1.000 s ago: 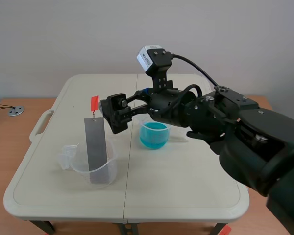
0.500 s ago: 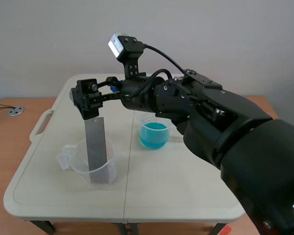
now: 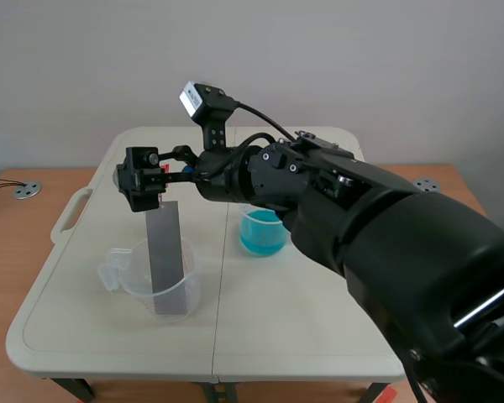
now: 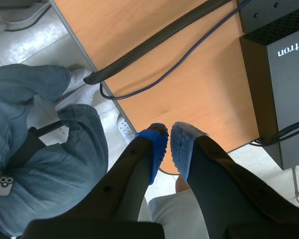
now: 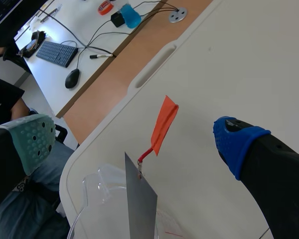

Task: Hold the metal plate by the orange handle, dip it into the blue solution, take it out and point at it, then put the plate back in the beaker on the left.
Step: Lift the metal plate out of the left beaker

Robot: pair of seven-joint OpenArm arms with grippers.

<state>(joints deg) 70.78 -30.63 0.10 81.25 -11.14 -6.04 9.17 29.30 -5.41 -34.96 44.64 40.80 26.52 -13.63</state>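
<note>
A grey metal plate [image 3: 164,252] stands upright in a clear beaker [image 3: 128,284] on the left of the white table [image 3: 319,311]. Its orange handle [image 5: 164,123] sticks up from a thin wire at the middle of the plate's top edge. My right gripper [image 3: 143,180] is open around that handle: the handle sits between the grey-green pad [image 5: 34,141] and the blue pad [image 5: 235,141], touching neither. The beaker of blue solution [image 3: 262,233] stands at mid-table, partly behind the right arm. My left gripper [image 4: 168,145] is off the table, over a wooden desk edge, its blue pads almost together with nothing between them.
The table's carry slot [image 5: 152,67] lies beyond the handle. A side desk holds a keyboard [image 5: 56,53], a mouse [image 5: 72,78] and cables. A seated person's jeans [image 4: 45,149] and a black box [image 4: 281,74] are near the left gripper.
My right arm has swung left, from beside the plate's upper edge to where its open fingers stand around the orange handle. The plate stays in the beaker.
</note>
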